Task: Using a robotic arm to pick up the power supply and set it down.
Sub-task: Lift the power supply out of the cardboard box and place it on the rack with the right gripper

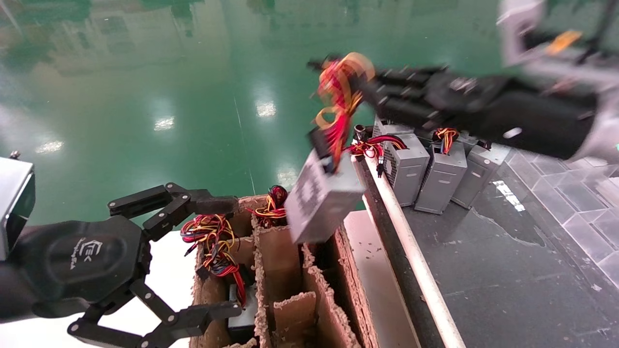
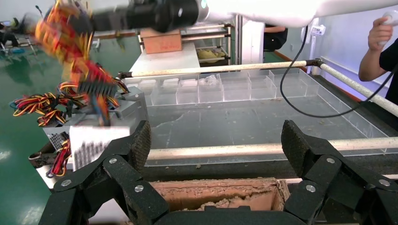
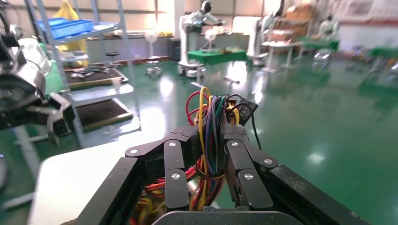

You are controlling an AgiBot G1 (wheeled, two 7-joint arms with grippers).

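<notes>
The right pincer [image 1: 372, 89] is clamped on the wire bundle [image 1: 338, 92] of the power supply [image 1: 321, 198], not on its metal case. The grey case hangs tilted below the bundle, clear of any support, above the cardboard divider box [image 1: 271, 290] and just beside the pale rail [image 1: 411, 251] of the dark surface [image 1: 508, 270]. The left pincer [image 1: 193, 256] is raised beside the cardboard box, its fingers spread apart and empty (idle).

Risks, as judged from this position:
- The load hangs from flexible wires, so the case may swing and strike the rail, or the cardboard walls.
- The wires may slip through the fingers, dropping the case into the box onto the stored units there.
- A swinging case may land tilted, or knock the row of grey units [image 1: 435, 174] standing on the dark surface.
- Strain on the wire roots is possible, as they carry the full weight.

View differences:
- The right wrist view shows the coloured wires pinched between the fingers [image 3: 174, 164]; the case itself is hidden there.
- The head view shows the whole hanging case and the row of units.
- The left wrist view shows clear partitioned trays [image 2: 225, 89] along the far side of the surface and a person's hand [image 2: 381, 33] holding a controller.
</notes>
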